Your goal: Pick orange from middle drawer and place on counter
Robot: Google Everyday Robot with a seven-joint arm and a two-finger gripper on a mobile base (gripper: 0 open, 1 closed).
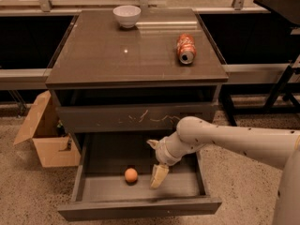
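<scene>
My arm [234,142] runs off the right edge, and its wrist [169,150] hides part of the right rear of the middle drawer [140,209]. My jaws hang inside that drawer just beside the orange [131,175], standing apart, the upper one mostly hidden by the wrist. The slot [136,96] under the worktop [126,55] is too dark to read. The print on the can [186,48] is blurred. The cardboard box [44,135] sits partly behind the cabinet [93,118], its contents unclear.

Glossy counter [117,55] bearing white bowl [127,16], soda can [186,48] on its side, claw [157,171] inside open middle drawer [140,208]
</scene>
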